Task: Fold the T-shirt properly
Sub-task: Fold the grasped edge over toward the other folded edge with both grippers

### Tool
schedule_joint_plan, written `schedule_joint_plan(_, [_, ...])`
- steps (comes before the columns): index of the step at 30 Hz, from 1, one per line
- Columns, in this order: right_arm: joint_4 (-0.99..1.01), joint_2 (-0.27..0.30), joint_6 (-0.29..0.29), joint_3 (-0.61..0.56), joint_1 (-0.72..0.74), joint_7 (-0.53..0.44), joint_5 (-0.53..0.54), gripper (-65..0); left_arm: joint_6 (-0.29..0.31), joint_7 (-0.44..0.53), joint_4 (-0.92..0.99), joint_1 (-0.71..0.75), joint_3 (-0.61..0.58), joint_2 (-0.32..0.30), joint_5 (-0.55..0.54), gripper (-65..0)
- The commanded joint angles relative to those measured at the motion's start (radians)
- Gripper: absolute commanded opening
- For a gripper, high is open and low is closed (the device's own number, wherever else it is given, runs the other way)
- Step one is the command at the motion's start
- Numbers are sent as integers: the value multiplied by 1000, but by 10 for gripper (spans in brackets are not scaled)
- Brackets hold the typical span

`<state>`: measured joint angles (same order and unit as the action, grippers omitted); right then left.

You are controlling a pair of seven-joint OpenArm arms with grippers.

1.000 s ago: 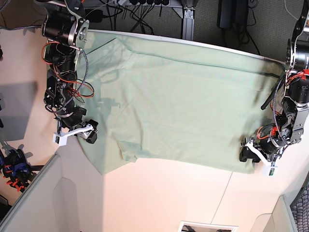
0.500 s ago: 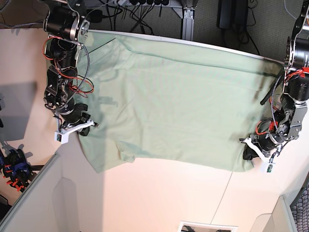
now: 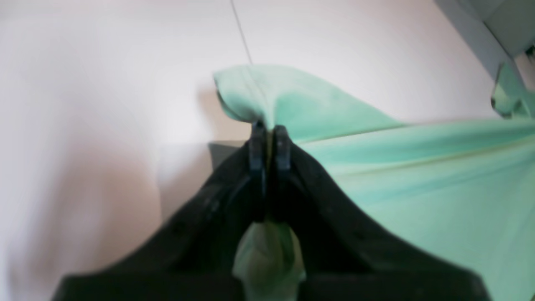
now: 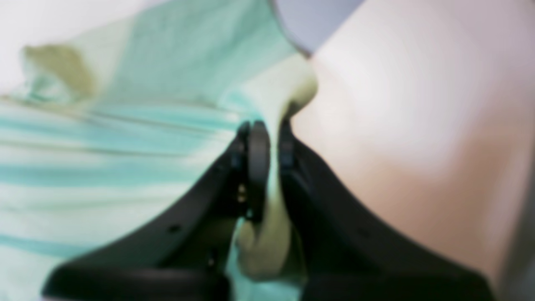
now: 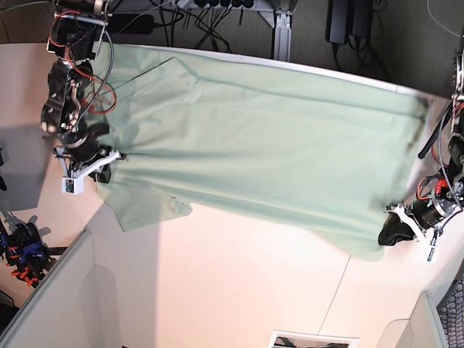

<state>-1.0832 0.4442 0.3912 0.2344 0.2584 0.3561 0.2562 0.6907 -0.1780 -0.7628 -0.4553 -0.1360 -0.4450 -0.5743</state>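
The pale mint-green T-shirt (image 5: 261, 138) lies spread wide across the white table (image 5: 239, 275), pulled taut between my two grippers. My right gripper (image 5: 99, 170), on the base view's left, is shut on the shirt's edge; its wrist view shows the fingertips (image 4: 257, 142) pinching a fold of cloth (image 4: 125, 138). My left gripper (image 5: 391, 230), on the base view's right, is shut on the shirt's lower corner; its wrist view shows the gripper (image 3: 269, 133) closed on a raised peak of cloth (image 3: 418, 175). A sleeve (image 5: 145, 206) hangs below the right gripper.
Cables and table legs (image 5: 279, 29) run along the far edge. Grey partition panels stand at the near left (image 5: 51, 297) and near right (image 5: 428, 319). A blue and orange clamp (image 5: 22, 250) sits at the left edge. A white-framed opening (image 5: 312, 339) is at the near edge.
Both grippers have moved apart with the cloth in them: the right one up and to the base view's left, the left one to its right. The shirt is stretched tighter.
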Motion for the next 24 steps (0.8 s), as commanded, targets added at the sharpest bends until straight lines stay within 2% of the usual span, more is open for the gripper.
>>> schedule_joint_plan(1, [-39, 39, -16, 9, 5, -22, 11, -650, 7, 1, -58, -1, 6, -29, -36, -650])
schedule_joint_plan(5, [-126, 74, -16, 12, -61, -2, 36, -650, 7, -59, -257, 119, 6, -69, -93, -650])
schedule_joint_plan(13, [-243, 79, -16, 58, -185, 19, 61, -650, 7, -102, -495, 304, 7, -151, -96, -650])
schedule_joint_plan(16, [-253, 78, -16, 60, -227, 19, 69, -650, 7, -146, -539, 353, 7, -154, -97, -650])
schedule_joint_plan(24, [-253, 56, -18, 86, -284, 17, 65, -650, 7, -149, -560, 415, 7, -142, -117, -650])
